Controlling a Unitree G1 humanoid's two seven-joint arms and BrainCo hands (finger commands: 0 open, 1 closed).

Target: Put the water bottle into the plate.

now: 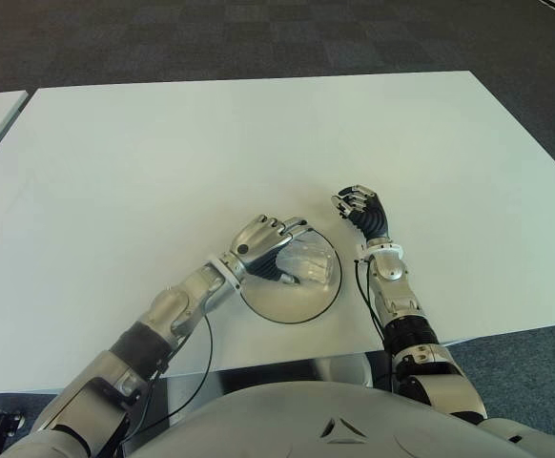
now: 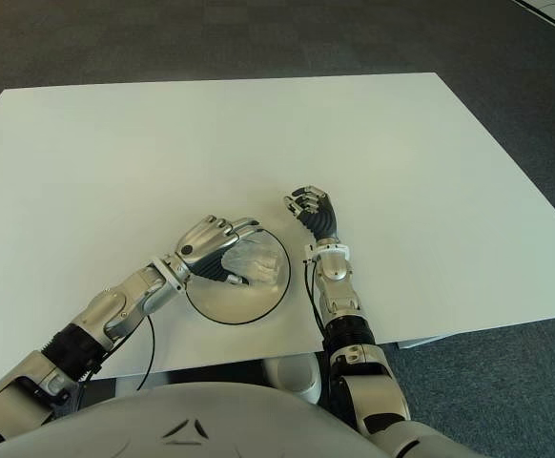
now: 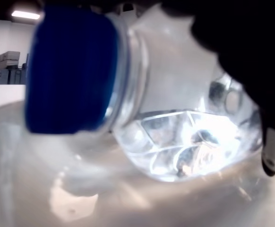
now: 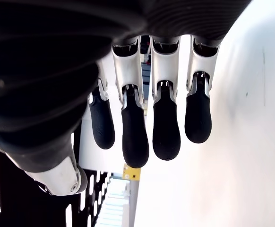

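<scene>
Clear plastic water bottle [image 1: 314, 263] with a blue cap [image 3: 69, 71] lies on its side in the silver plate [image 1: 297, 307], clasped by the left hand [image 1: 263, 246]. Just right of the plate, over the white bench [image 1: 163, 153], the right hand [image 1: 361, 208] shows, fingers [image 4: 166, 127] loosely curled around nothing.

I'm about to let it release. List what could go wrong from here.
1. The water bottle lies on its side in the plate, so it may roll out once the left hand opens.
2. Withdrawing fingers could snag it.
3. The right hand, idle just right of the plate, could block a rolling bottle.
</scene>
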